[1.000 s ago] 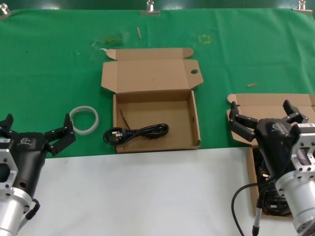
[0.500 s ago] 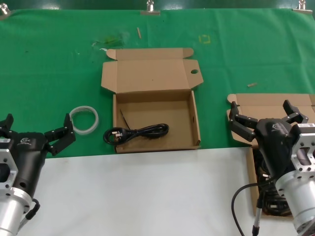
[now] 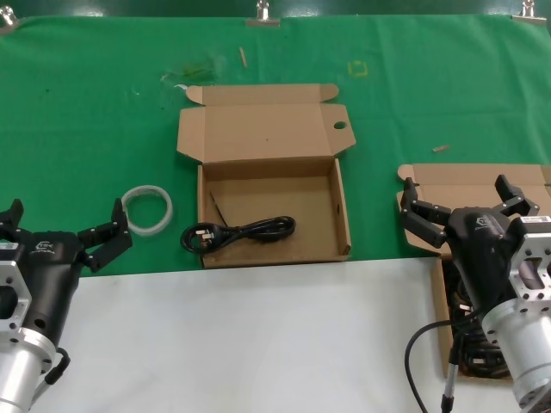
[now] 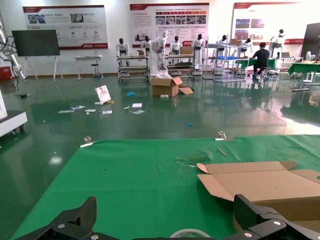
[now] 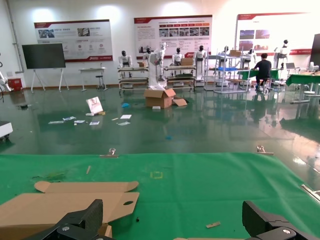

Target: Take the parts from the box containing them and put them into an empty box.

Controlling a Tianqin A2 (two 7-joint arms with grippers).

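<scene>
Holding the right gripper (image 3: 455,191) spread wide and grasping nothing, directly over the shallow brown box (image 3: 469,176) that is keeping the remaining power cords (image 3: 472,351), probably lining up for a drop onto a plug or a bundle. Showing those cords only as a dark tangle just below and behind the wrist, mostly hidden by the arm, so not allowing a count. Looking from the right wrist past both open fingers (image 5: 80,220) toward the lid with the oval hole (image 5: 65,205), well off to that gripper's left. Keeping the holed box (image 3: 340,202) open and flat on the green cloth (image 3: 86,112), lid folded back away from the grippers, likely for a clear path in from above. Already holding one cord (image 3: 245,231) there, lying along the near wall with its plug poking over the corner nearest the left gripper. Parking the left gripper (image 3: 65,219) well above the table, likewise released and empty, just short of a white roll of tape (image 3: 146,209) lying ahead of its fingertip and beside the holed box. Seemingly waiting there, out of the working arm's way. Judging the job as partly done, with the next grasp not yet begun.
</scene>
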